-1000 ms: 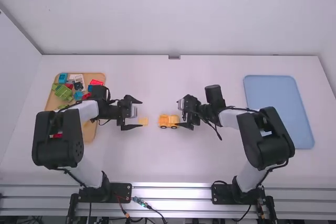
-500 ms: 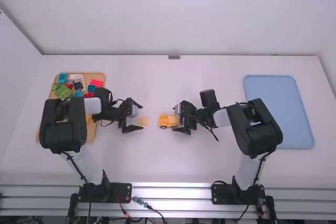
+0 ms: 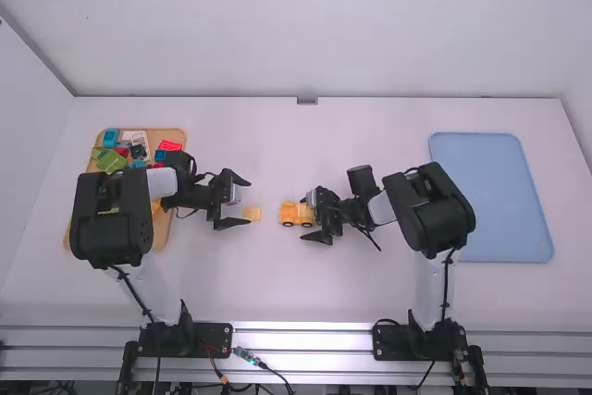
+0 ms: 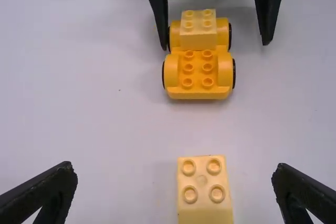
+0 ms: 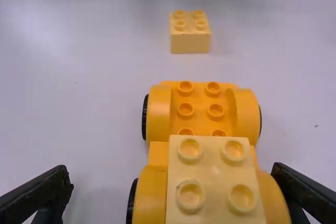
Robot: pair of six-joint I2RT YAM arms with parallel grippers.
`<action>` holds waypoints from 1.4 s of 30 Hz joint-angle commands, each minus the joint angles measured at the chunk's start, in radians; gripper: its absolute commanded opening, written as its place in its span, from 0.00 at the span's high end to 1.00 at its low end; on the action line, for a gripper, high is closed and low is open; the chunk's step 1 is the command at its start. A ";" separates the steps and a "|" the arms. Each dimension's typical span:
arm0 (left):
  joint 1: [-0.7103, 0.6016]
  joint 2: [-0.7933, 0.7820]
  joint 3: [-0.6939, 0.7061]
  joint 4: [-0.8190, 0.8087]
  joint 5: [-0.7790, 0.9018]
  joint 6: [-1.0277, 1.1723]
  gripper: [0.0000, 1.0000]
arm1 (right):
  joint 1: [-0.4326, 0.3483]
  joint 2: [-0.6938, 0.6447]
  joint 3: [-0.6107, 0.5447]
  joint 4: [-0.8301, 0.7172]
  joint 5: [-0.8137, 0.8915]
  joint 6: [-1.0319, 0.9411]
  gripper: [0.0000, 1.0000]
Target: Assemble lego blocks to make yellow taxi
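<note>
In the high view my left gripper stands open around the left part of a loose pale yellow 2x2 block; in the left wrist view the block lies between the open fingers of my left gripper. An orange-yellow wheeled base stands to its right, with my right gripper open around its right end. A pale yellow block is mounted on that end. In the right wrist view my right gripper has one finger close beside the base, the other well apart.
At the left, beneath the left arm, lies a wooden tray of mixed coloured blocks. A blue tray lies at the right, partly behind the right arm.
My right gripper has shifted slightly left and toward the table's near edge, with its arm folding inward. The left arm's elbow has shifted while its gripper stays near the loose block. Base and block have barely moved.
</note>
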 commanded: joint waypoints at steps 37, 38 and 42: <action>-0.056 0.019 -0.057 0.060 -0.007 -0.124 0.01 | -0.002 -0.059 -0.053 0.066 0.095 0.069 0.29; -0.051 0.019 -0.057 0.058 -0.007 -0.124 0.01 | -0.001 -0.059 -0.053 0.066 0.095 0.069 0.29; -0.058 0.019 -0.057 0.058 -0.034 -0.124 0.01 | -0.004 -0.059 -0.053 0.070 0.086 0.070 0.29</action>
